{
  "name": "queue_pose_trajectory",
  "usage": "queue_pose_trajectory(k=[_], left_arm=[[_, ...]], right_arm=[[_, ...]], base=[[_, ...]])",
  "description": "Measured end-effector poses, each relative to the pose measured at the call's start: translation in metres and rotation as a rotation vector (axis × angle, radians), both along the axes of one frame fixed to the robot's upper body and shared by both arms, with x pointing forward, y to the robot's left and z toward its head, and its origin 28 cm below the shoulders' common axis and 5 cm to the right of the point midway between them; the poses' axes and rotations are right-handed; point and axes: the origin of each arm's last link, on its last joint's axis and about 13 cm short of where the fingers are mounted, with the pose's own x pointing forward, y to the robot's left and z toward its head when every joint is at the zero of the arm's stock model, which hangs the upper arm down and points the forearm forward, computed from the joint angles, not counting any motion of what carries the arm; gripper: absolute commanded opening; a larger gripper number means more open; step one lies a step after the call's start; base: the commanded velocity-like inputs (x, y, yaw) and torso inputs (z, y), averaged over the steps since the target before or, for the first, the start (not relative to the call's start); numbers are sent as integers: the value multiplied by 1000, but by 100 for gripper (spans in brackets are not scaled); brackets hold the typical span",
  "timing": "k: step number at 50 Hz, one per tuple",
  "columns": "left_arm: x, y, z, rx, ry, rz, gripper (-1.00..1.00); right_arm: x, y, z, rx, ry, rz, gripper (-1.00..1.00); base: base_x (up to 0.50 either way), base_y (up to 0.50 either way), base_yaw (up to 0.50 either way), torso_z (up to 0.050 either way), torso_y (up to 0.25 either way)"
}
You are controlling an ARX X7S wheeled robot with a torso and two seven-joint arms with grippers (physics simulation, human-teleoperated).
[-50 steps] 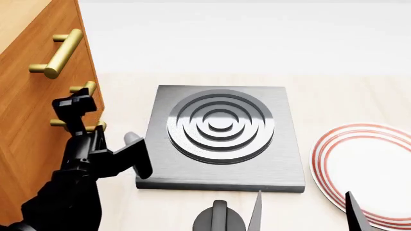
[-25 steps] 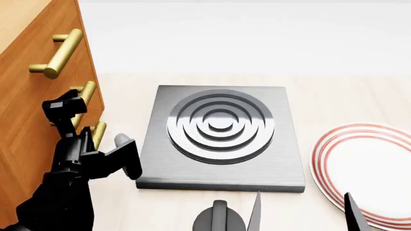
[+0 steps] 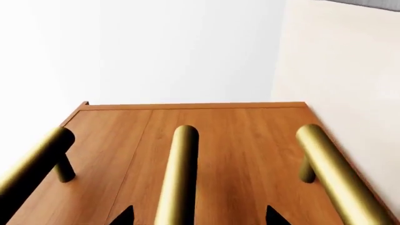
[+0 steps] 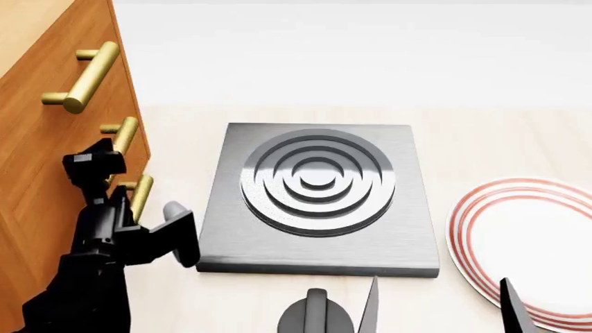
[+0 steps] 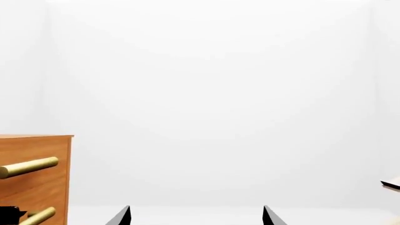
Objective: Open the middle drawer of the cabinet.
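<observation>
**Three brass handles, left gripper lined up on the middle one**

Three brass bar handles are showing on the front of the cabinet (image 4: pixel 41 139), which is standing at the left of the head view, beside the grey stove plate (image 4: pixel 319 198). The middle drawer (image 3: pixel 206 154) is sitting flush with the cabinet front, its handle (image 3: pixel 178 173) running between the two fingertips of the left gripper (image 3: pixel 198 215). The jaws are standing apart, one on each side of the bar, gripping nothing. In the head view the left arm is reaching toward the cabinet front near the lower handles. The right gripper (image 5: pixel 196 214) is hanging open and empty near the front edge of the stove plate, with a red-ringed plate (image 4: pixel 527 243) lying to its right.
</observation>
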Motion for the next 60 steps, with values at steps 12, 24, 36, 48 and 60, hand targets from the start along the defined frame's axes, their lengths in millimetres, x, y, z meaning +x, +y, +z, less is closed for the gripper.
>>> queue_pose_trajectory(k=[12,24,36,48,60], left_arm=[[1,3,4,69,-44,-9,-100],[1,1,3,40,-58,-17,-100],[2,-11,4,18,-58,-56,-100],[2,-31,8,-1,-40,-138,-100],[2,-47,16,-29,-9,-209,-100]], right_arm=[[0,0,0,-2,-3,-5,100],[1,0,0,-3,-5,-8,100],[1,-1,0,0,-6,-11,100],[0,-2,1,6,-11,-17,100],[-2,-4,2,10,-14,-22,100]], base=[[0,0,0,0,0],[1,0,0,0,0],[5,0,-3,0,0],[2,0,-2,0,0],[-2,0,-1,0,0]])
